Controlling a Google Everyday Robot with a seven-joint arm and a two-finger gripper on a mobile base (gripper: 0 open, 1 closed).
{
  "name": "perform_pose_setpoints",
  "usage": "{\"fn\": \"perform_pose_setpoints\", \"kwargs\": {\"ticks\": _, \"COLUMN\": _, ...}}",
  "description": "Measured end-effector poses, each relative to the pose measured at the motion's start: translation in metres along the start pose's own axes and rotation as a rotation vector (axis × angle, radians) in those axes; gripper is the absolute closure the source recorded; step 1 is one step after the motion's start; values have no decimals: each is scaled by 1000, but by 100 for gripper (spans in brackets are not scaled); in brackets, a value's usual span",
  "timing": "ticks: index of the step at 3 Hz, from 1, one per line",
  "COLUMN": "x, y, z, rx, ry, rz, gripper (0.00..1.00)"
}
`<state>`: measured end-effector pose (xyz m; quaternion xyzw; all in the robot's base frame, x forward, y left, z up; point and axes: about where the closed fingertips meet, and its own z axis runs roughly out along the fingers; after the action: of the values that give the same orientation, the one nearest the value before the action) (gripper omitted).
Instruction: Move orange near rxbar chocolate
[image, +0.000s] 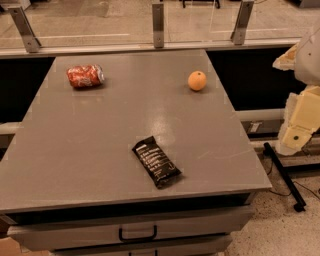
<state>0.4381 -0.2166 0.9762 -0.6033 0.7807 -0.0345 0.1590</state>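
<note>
Camera view: a grey flat-topped table (95, 145) carries three things. The small round orange fruit (197, 80) sits at the far right of the table, upright and free on all sides. The flat black rectangular rxbar chocolate wrapper with white lettering (156, 162) lies flat near the front edge, angled diagonally and well apart from the orange. A crushed red soda can (85, 76) lies on its side at the far left, away from both.

The cream-coloured gripper (299, 131) hangs off the table's right side, beyond the edge, level with the middle of the table and touching nothing. It is spread wide open.

The task looks not yet started, with the orange untouched and far from the bar.

Handling, as a judgement:
- The orange is probably light to moderate in weight, and firm with slight give.
- Its round, smooth peel means it will likely roll if nudged off-centre.
- The best hold is likely from above, across its widest middle, squeezing gently.
- It should be set down on the bare table just beside the bar, not on the wrapper, and released low so it does not roll.
</note>
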Motion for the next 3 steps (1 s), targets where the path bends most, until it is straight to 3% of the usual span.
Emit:
{"fn": "perform_pose_setpoints", "kwargs": {"ticks": 1, "x": 0, "y": 0, "z": 0, "rx": 0, "ry": 0, "rz": 0, "gripper": 0}}
{"fn": "perform_pose_setpoints", "kwargs": {"ticks": 2, "x": -4, "y": -16, "z": 17, "rx": 17, "ry": -42, "rz": 28, "gripper": 0}}
{"fn": "perform_pose_setpoints", "kwargs": {"ticks": 3, "x": -25, "y": -56, "z": 60, "rx": 47, "ry": -137, "rz": 78, "gripper": 0}}
